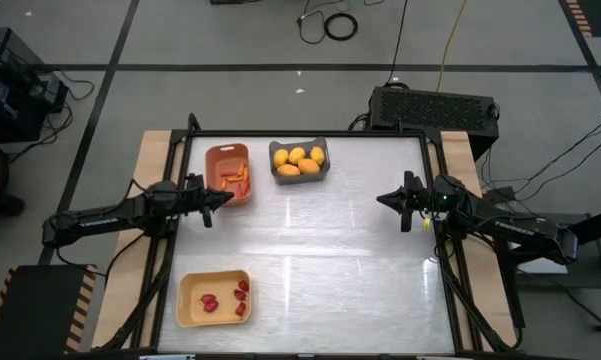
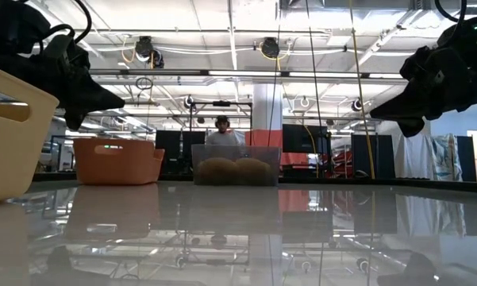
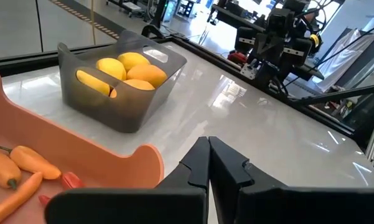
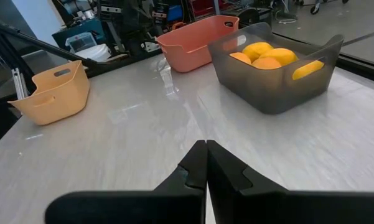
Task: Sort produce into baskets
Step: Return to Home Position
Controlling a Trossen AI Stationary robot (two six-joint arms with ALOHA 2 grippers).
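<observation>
Left tool [image 3: 209, 143], right tool [image 4: 206, 145] closed, empty

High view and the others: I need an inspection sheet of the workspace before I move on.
Surface: table glossy, no loose produce seen on it.
Job's things: lemons in grey bin; small orange and red peppers in orange bin; red pieces in yellow bin.
Clutter: nothing seen.
End effectors: left end effector shut, empty, beside orange bin; right end effector shut, empty, at the table's right side.
Cables: coiled cable on floor beyond table.
Surroundings: person behind table; black box at far edge.
</observation>
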